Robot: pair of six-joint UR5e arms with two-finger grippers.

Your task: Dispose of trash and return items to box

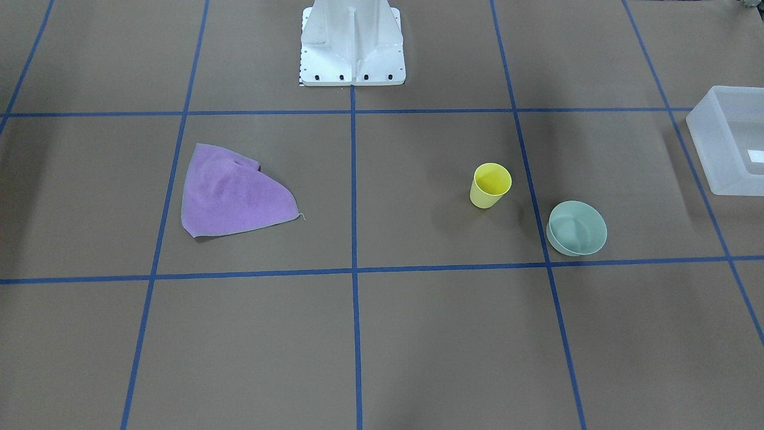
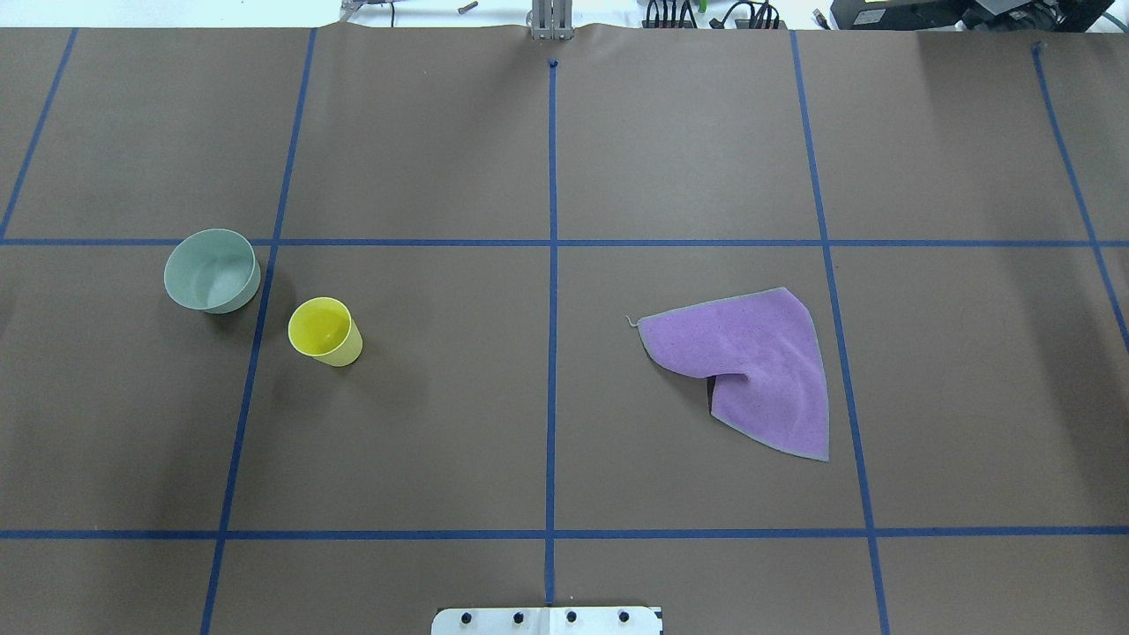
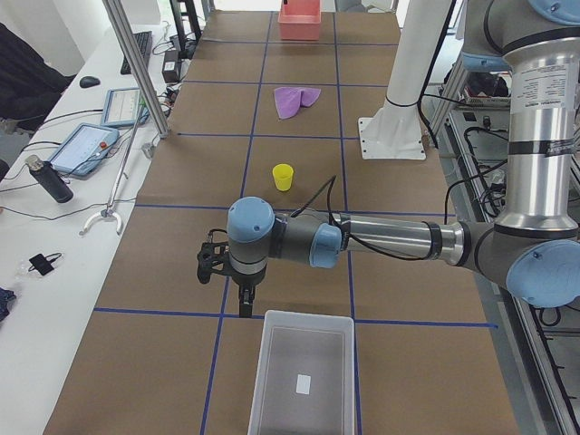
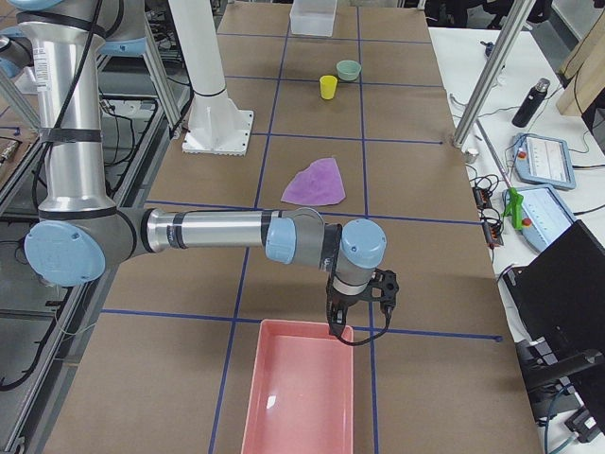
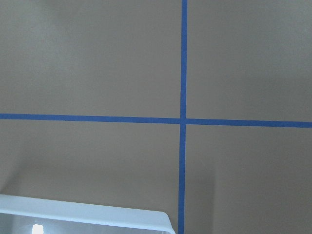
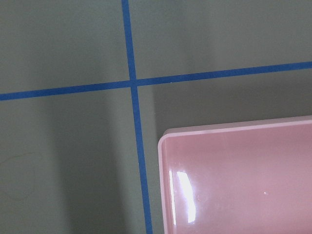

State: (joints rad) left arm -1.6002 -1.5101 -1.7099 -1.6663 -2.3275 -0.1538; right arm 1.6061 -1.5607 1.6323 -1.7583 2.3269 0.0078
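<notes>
– So where's everything sitting? Any labels worth reading?

– Yellow cup (image 1: pixel 490 185) and mint bowl (image 1: pixel 576 228) are near each other on the worktop (image 1: pixel 418 334), well apart from the frosted box (image 1: pixel 725 149). Only a little white sticker (image 1: pixel 755 156) inside it, too small to read. Left gripper (image 3: pixel 245 304) hangs by the box's end, right gripper (image 4: pixel 337 320) by a pink bin (image 4: pixel 255 388). Fingers only show side-on, so can't tell clenched or released. Purple cloth (image 1: pixel 233 191) lies alone.
</notes>
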